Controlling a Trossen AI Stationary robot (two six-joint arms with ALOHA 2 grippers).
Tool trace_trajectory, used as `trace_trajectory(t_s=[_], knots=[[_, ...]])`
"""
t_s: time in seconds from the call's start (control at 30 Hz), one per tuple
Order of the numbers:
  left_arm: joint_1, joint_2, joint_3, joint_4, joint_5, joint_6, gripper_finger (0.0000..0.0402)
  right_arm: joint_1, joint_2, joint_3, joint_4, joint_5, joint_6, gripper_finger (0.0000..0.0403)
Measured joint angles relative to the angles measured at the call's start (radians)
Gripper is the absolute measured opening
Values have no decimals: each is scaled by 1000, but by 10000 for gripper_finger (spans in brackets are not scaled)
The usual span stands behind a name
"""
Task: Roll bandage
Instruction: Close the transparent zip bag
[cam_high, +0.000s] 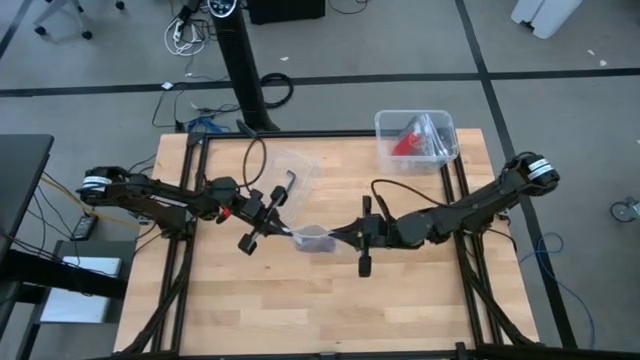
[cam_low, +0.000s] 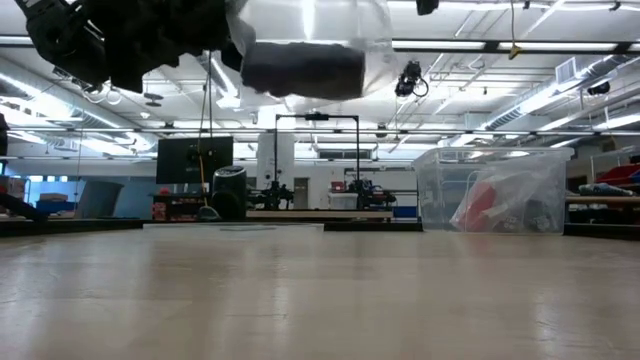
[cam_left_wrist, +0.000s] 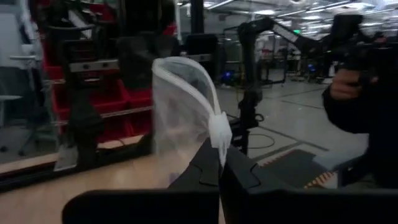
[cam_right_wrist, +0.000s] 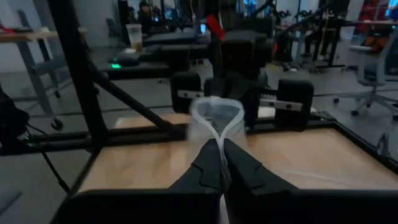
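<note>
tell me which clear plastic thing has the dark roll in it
The bag held up between both end effectors, left and right, each pinching an edge. The bin at the table's far right corner holds a red item instead.

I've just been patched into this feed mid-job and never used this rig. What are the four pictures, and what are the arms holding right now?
You are seeing two dark robot arms at a wooden table. The high view looks straight down; the low view looks level across the tabletop; each wrist view looks forward past one arm's own fingers.

The left gripper and the right gripper meet near the table's middle, each shut on an edge of one clear plastic bag, lifted off the table. A dark roll, likely the bandage, hangs inside that bag in the low view.

A clear plastic lid lies behind them. A clear bin at the far right corner holds a red item.
</note>
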Motion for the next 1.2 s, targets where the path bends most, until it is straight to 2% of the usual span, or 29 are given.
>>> trace_trajectory(t_s=[0.33,0.6,0.7,0.9,1.03,1.2], knots=[[-2,28,9,-53,-55,2,0,-69,67,-1,-32,-52,58,0],[-2,-5,6,-91,-43,5,0,-37,28,-2,-106,-34,97,2],[-2,-4,6,-135,-46,2,0,-36,8,-2,-133,-38,138,20],[-2,-3,6,-292,-94,18,0,-21,-80,-1,-289,-15,237,83],[-2,-3,6,-378,-174,44,0,-22,-124,-1,-309,-15,243,119],[-2,-3,6,-398,-243,51,0,-71,-62,66,-356,-43,185,129]])
